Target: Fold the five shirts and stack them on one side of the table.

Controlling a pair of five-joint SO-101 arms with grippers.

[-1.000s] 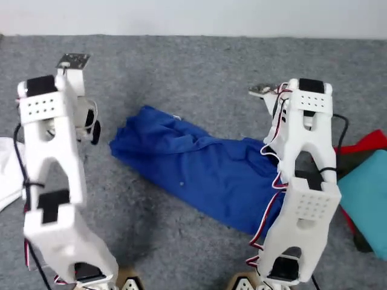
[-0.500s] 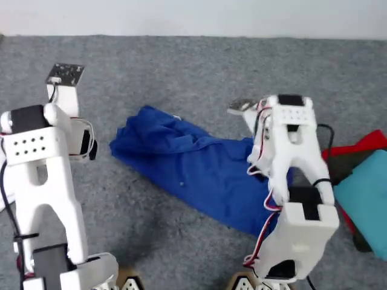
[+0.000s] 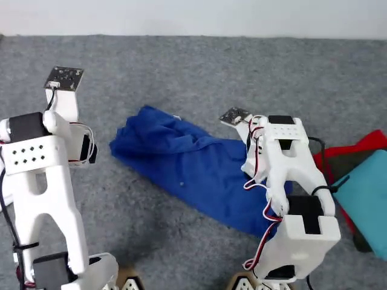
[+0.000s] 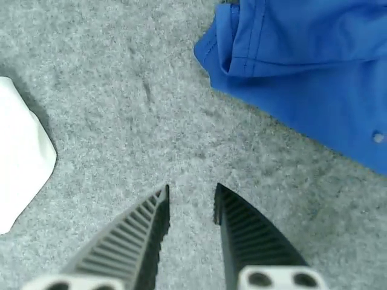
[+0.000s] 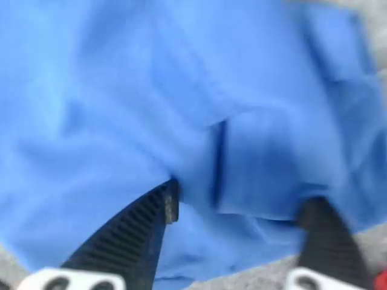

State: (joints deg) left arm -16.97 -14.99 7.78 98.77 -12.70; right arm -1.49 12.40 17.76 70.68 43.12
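Where the blue shirt [image 3: 187, 172] lies: mid-table on the grey table [image 3: 181, 72], crumpled and unfolded, between the two arms.
Right gripper [image 5: 242, 205]: jaws part open, tips down on the blue cloth astride a fold; nothing clamped.
Left gripper [image 4: 191, 194]: jaws at a narrow gap, nothing between them, above bare table near the shirt's hem; white shirt [image 4: 18, 163] lies apart.
Risk, right side: closing here may pinch several layers, so the cloth bunches rather than spreading flat.
Risk, left side: the narrow gap may push the hem away instead of taking it.
Containers: none; teal shirt [image 3: 366, 199], red shirt [image 3: 363, 145] and dark garment [image 3: 344, 160] overlap on the right arm's side.
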